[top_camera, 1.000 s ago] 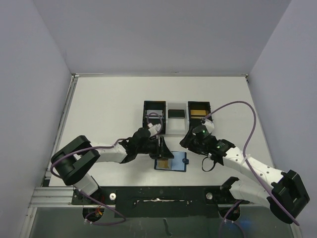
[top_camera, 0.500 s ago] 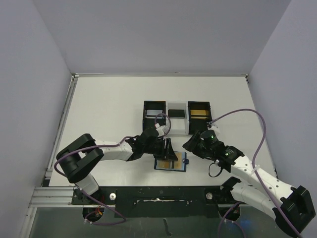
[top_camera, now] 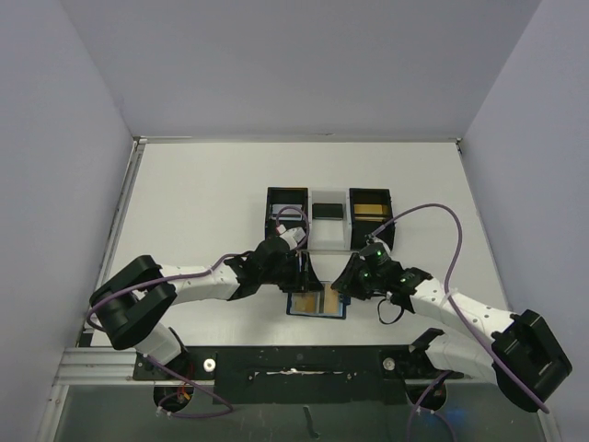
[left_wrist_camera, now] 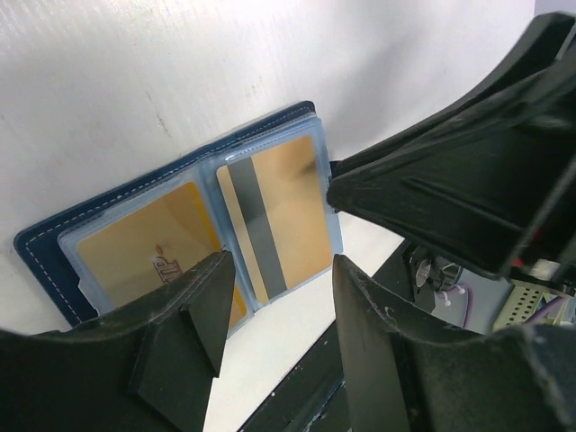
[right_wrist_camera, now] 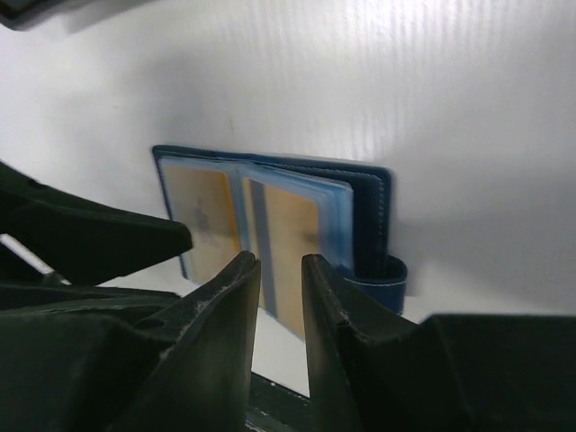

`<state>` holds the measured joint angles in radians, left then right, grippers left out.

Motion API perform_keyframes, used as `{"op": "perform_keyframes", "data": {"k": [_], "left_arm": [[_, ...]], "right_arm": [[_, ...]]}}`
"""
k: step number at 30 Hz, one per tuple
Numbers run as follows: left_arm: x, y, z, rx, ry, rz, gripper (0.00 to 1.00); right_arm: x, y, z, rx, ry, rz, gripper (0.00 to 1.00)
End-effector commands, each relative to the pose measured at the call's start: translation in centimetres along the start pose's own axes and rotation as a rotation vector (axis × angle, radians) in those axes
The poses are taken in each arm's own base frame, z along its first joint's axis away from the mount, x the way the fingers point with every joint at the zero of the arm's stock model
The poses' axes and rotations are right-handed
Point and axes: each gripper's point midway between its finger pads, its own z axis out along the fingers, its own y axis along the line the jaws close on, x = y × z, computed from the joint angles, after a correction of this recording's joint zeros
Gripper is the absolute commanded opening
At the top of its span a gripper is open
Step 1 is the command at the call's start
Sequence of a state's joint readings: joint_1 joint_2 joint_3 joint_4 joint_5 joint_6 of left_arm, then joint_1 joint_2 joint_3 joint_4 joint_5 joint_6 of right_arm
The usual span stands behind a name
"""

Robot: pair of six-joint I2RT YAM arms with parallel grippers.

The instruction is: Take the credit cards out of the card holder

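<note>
The card holder (top_camera: 318, 303) is a dark blue wallet lying open near the table's front edge. Clear pockets show two gold credit cards, one plain (left_wrist_camera: 144, 245) and one with a grey stripe (left_wrist_camera: 277, 214). My left gripper (top_camera: 307, 274) hovers at its far edge, open, with nothing between the fingers (left_wrist_camera: 196, 310). My right gripper (top_camera: 341, 285) hangs over the wallet's right half (right_wrist_camera: 297, 229), beside the snap tab (right_wrist_camera: 385, 275). Its jaws stand a narrow gap apart with nothing between them. In the left wrist view the card holder (left_wrist_camera: 54, 241) lies beyond my left gripper (left_wrist_camera: 279, 301); the right wrist view shows my right gripper (right_wrist_camera: 280, 270).
Behind the wallet stand two black open-top boxes, left (top_camera: 286, 198) and right (top_camera: 370, 195), joined by a white tray (top_camera: 328, 232). A gold card (top_camera: 370, 211) lies in the right box and a dark one (top_camera: 328, 210) in the tray. The table's front rail (top_camera: 294, 364) is close.
My right gripper swung left and down to the wallet's right side, and its jaws narrowed. The left gripper shifted slightly and stayed open over the wallet.
</note>
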<state>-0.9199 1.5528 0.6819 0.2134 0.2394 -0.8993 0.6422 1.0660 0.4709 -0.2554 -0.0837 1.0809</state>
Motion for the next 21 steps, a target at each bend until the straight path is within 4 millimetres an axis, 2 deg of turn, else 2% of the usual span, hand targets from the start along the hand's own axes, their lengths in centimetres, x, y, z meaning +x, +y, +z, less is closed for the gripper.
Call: {"op": "perform_keyframes", "data": {"k": [1, 5, 9, 14, 21], "left_arm": [[-1.1, -1.1, -0.1, 0.037, -0.034, 0.014, 0.47], [-0.5, -1.3, 0.8, 0.059, 0.007, 0.015, 0.47], [0.0, -0.7, 1.5, 0.049, 0.026, -0.008, 0.47], [0.6, 0.7, 1.5, 0.006, 0.027, -0.033, 0.46], [0.8, 0.1, 1.8, 0.058, 0.027, -0.058, 0.32]], "right_arm": [[1.4, -1.5, 0.8, 0.031, 0.041, 0.004, 0.27], [2.4, -3.9, 1.7, 0.103, 0.076, 0.004, 0.27], [3.1, -5.8, 2.1, 0.180, 0.092, 0.011, 0.21], [3.7, -6.4, 2.4, 0.183, 0.105, 0.018, 0.16], [4.2, -6.9, 2.6, 0.197, 0.123, 0.026, 0.15]]}}
